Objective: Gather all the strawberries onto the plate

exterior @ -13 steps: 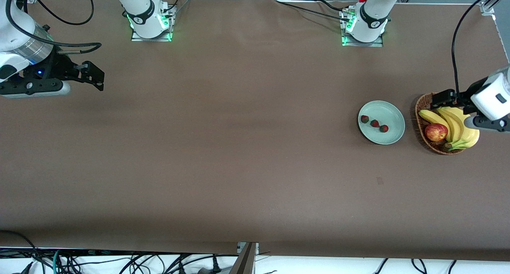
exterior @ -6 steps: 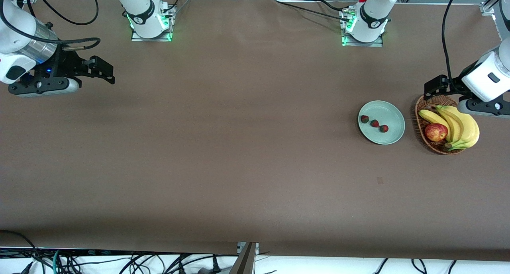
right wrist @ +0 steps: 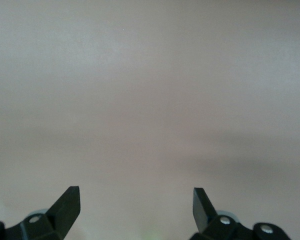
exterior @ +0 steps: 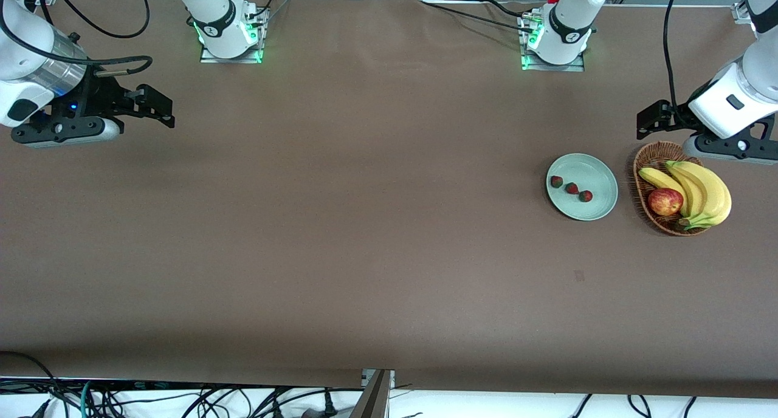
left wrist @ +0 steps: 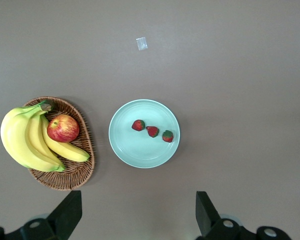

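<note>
Strawberries (exterior: pixel 571 188): three in a row on the plate (exterior: pixel 598 208), below the left gripper.
Left gripper (exterior: pixel 649 118): spread wide, empty, over the table by the basket (exterior: pixel 645 164).
Right gripper (exterior: pixel 159 108): spread, empty, waiting over bare table.
Risk: a low sweep could nudge the plate and roll the berries off.

no readable text, labels, brands or numbers anywhere

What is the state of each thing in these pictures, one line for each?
strawberries: all three lie in the plate.
plate: flat on the table, beside the basket.
basket: holds bananas and an apple.
left gripper: jaws open, empty, up by the basket.
right gripper: jaws open, empty, waiting over bare table.
</note>
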Robot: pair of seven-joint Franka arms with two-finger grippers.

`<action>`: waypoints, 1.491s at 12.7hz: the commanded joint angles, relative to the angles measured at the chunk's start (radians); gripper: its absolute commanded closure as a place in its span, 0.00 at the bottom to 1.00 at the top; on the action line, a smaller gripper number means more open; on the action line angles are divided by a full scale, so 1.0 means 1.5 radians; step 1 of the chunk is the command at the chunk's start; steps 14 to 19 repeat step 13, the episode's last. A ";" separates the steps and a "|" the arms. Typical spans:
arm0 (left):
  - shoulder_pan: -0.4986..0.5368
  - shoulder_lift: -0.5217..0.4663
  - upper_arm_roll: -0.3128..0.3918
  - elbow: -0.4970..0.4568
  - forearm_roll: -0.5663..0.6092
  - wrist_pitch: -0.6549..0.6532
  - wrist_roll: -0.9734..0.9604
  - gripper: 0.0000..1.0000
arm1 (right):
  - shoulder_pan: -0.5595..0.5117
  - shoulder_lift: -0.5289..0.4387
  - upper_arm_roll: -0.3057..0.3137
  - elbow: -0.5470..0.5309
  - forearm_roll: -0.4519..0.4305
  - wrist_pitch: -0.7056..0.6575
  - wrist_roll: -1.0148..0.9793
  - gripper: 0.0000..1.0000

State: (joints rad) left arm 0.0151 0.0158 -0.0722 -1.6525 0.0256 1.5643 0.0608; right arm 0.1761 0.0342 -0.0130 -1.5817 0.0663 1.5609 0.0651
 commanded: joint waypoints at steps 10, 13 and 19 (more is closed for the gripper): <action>0.011 -0.024 0.013 -0.013 -0.043 0.007 0.007 0.00 | -0.001 0.004 0.003 0.018 0.005 -0.006 -0.007 0.01; 0.011 -0.023 0.012 -0.013 -0.043 0.007 0.005 0.00 | -0.001 0.004 0.003 0.017 0.005 -0.005 -0.007 0.01; 0.011 -0.023 0.012 -0.013 -0.043 0.007 0.005 0.00 | -0.001 0.004 0.003 0.017 0.005 -0.005 -0.007 0.01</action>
